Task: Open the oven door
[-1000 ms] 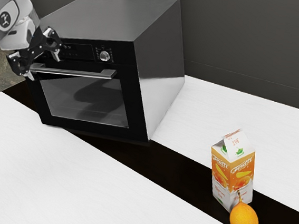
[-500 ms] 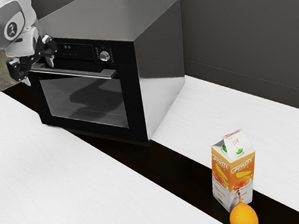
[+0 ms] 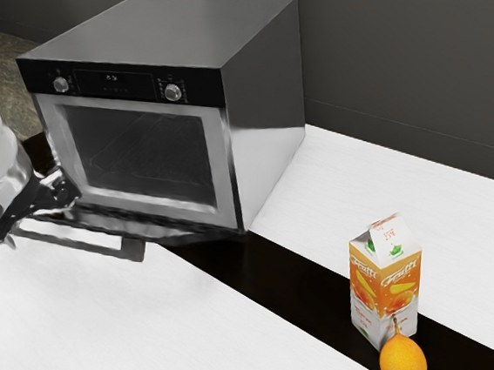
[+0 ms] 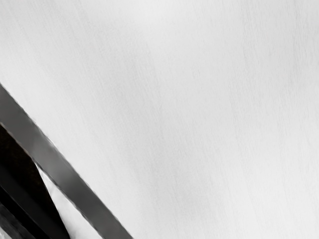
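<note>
My gripper (image 3: pixel 42 226) is at the exterior view's left, by the far-left end of the oven handle (image 3: pixel 92 244), its fingers spread apart. The oven door (image 3: pixel 168 232) is folded down, roughly level, at the foot of the oven (image 3: pixel 258 116), and the oven's front opening, framed in light metal, is exposed. In the wrist view the handle (image 4: pixel 55 169) crosses as a grey diagonal bar, with the dark door (image 4: pixel 25 199) beside it. The hand hides part of the handle's end.
A juice carton (image 3: pixel 384 281) and an orange fruit (image 3: pixel 403 363) stand at the exterior view's right, on the white table (image 3: pixel 241 333) with its black strip. A dark wall (image 3: pixel 416 70) rises behind the oven.
The oven door has swung from upright against the oven down to roughly level, exposing the opening. My hand has moved down and turned with the handle, its fingers still apart.
</note>
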Robot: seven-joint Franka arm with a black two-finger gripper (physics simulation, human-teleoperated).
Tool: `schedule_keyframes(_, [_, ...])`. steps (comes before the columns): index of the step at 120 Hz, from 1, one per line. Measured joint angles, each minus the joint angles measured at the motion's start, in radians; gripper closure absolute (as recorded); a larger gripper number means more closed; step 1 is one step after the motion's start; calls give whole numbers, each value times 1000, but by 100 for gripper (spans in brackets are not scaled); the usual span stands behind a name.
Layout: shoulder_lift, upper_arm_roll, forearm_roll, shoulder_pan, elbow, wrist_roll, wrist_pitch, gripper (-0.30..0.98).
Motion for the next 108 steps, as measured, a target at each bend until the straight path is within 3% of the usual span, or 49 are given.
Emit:
schedule_keyframes(4, [-79, -134, 20, -3, 78, -21, -59, 3])
schedule_keyframes(9, [-66, -235, 0, 8, 355, -42, -137, 2])
schedule_keyframes(14, [112, -256, -89, 73, 702, -66, -207, 2])
schedule_keyframes(18, [281, -265, -177, 129, 892, -85, -255, 1])
schedule_keyframes(27, [558, -279, -320, 180, 1092, -132, -340, 1])
schedule_keyframes(39, [753, -275, -445, 216, 1208, -192, -419, 1])
schedule_keyframes(64, [918, -258, -615, 314, 1212, -314, -537, 0])
schedule_keyframes(89, [917, -259, -646, 305, 1200, -428, -581, 0])
schedule_keyframes(108, [887, -214, -614, 221, 1163, -532, -594, 0])
